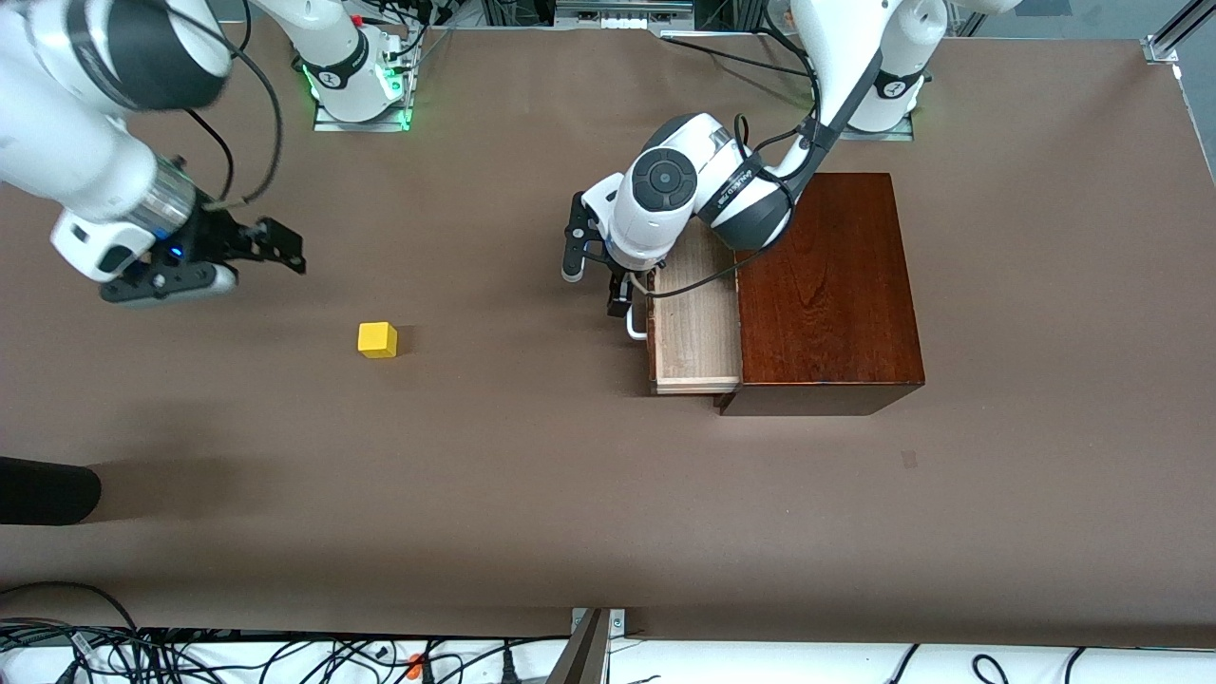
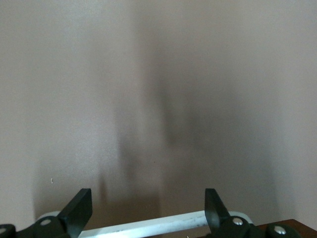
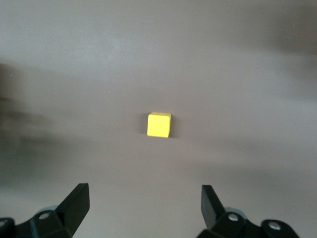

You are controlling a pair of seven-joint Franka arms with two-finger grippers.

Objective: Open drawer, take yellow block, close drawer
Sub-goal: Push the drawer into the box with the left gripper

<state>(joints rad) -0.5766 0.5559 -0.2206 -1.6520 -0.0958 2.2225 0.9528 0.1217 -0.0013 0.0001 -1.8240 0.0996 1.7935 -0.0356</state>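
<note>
The drawer (image 1: 696, 318) stands pulled out of the wooden box (image 1: 825, 285), and the yellow block (image 1: 377, 339) lies on the bare bench (image 1: 570, 494) toward the right arm's end, well apart from the box. The left gripper (image 1: 619, 285) has its jaws released astride the white handle (image 2: 148, 227), seemingly not touching it, so a careless push could slip off the bar or skew the drawer. The right gripper (image 1: 271, 245) hangs released over the bench beside the block; a descent off centre could knock the cube away.

left arm: bent low, wrist down; left gripper (image 1: 597, 275): fingers (image 2: 79, 210) apart | right arm: raised, reaching out; right gripper (image 1: 285, 245): fingers (image 3: 77, 203) spread wide, nothing held
</note>
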